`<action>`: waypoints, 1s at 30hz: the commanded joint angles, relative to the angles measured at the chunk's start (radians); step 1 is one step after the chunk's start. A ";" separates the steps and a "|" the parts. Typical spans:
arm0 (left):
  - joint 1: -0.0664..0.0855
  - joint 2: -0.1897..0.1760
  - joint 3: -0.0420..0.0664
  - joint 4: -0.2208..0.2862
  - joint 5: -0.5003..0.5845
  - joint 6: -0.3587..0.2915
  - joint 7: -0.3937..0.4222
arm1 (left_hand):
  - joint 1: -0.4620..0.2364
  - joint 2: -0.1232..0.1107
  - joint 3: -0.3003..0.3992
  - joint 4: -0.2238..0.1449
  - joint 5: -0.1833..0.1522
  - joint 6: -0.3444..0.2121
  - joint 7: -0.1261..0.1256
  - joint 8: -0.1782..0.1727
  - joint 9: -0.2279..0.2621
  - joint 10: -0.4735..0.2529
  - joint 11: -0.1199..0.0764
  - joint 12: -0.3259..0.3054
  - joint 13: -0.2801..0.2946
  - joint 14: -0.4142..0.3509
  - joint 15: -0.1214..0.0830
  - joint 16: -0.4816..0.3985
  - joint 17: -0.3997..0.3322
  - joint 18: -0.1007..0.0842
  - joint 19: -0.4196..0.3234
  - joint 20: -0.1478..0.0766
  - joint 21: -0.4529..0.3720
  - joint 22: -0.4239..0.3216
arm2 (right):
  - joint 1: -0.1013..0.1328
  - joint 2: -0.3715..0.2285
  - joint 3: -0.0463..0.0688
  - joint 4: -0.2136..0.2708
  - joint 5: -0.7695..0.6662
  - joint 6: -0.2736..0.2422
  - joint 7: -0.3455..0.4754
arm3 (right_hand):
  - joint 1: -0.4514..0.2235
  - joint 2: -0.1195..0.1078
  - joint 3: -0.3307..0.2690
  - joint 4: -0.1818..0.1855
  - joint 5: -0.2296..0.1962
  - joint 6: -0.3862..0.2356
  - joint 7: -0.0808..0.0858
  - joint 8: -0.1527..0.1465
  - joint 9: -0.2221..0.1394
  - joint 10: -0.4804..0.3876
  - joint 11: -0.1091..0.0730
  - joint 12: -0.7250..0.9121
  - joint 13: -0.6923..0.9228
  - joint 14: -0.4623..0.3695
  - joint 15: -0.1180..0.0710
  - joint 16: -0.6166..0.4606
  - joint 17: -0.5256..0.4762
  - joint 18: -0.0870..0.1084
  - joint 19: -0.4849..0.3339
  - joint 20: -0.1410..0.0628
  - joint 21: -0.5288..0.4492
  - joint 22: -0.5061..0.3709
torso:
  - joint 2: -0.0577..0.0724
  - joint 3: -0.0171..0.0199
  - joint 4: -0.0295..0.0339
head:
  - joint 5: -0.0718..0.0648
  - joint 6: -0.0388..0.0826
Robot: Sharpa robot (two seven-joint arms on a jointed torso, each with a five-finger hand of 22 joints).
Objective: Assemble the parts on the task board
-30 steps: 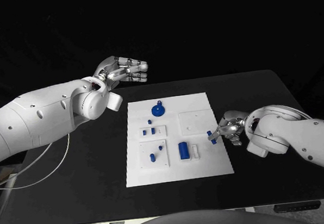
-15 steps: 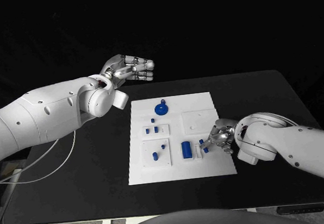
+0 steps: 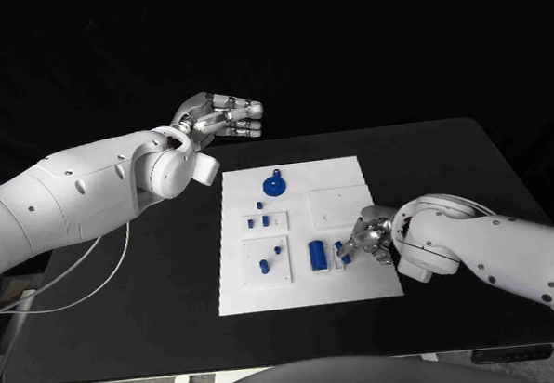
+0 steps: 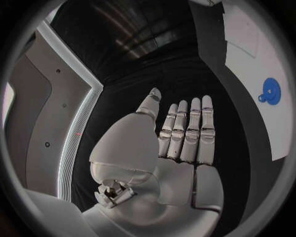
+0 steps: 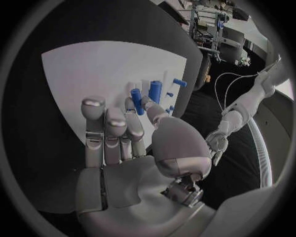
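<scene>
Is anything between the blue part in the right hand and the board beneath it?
The white slotted holder. The right hand pinches a small blue peg just above the task board, beside the blue cylinder; the holder sits on the board below.

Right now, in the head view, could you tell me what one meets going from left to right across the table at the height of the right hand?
Bare black table → task board → small blue parts on the left square → blue cylinder → right hand, holding a small blue part.
</scene>
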 commanded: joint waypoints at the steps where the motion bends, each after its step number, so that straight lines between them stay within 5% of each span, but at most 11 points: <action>1: 0.001 0.003 0.000 -0.001 0.030 0.021 -0.002 | -0.005 0.004 -0.004 -0.001 0.001 -0.001 0.006 0.002 0.000 0.004 0.002 -0.003 0.000 0.004 0.003 -0.004 0.000 -0.018 -0.007 0.001 -0.005 0.000 | 0.000 0.004 -0.002 -0.006 -0.003 0.011 -0.002 | -0.006 0.001 0.000 0.008 0.005 0.005 0.001 0.007 0.001 0.003 -0.004 -0.002 0.001 0.002 -0.006 -0.001 -0.001 -0.009 0.047 -0.004 -0.003 0.077 | 0.000 0.0000 0.0001 | -0.001 0.000; 16: 0.001 0.003 0.000 -0.001 0.035 0.024 -0.009 | -0.008 0.003 -0.007 0.006 -0.008 -0.004 0.008 0.002 0.001 0.001 0.004 -0.003 0.001 0.001 0.004 -0.004 0.000 -0.018 -0.010 0.002 -0.006 0.000 | -0.001 0.013 -0.011 -0.015 -0.006 0.026 -0.003 | -0.006 0.001 0.000 0.009 0.006 0.005 0.001 0.007 0.000 0.002 -0.004 -0.003 0.001 0.002 -0.006 -0.002 -0.002 -0.009 0.047 -0.005 -0.003 0.077 | -0.001 -0.0025 0.0008 | 0.006 0.001; 30: 0.001 0.000 0.000 0.001 0.033 0.024 -0.012 | -0.006 0.003 -0.007 0.008 -0.009 -0.004 0.008 0.002 0.001 0.000 0.004 -0.003 0.001 0.004 0.003 -0.004 0.001 -0.018 -0.009 0.001 -0.005 0.000 | -0.003 0.021 -0.017 -0.016 -0.007 0.037 0.003 | -0.008 0.001 -0.003 0.012 0.007 0.004 0.001 0.007 0.000 0.001 -0.004 -0.005 0.001 0.002 -0.007 -0.002 -0.002 -0.008 0.047 -0.006 -0.003 0.077 | -0.001 -0.0009 -0.0001 | 0.011 -0.001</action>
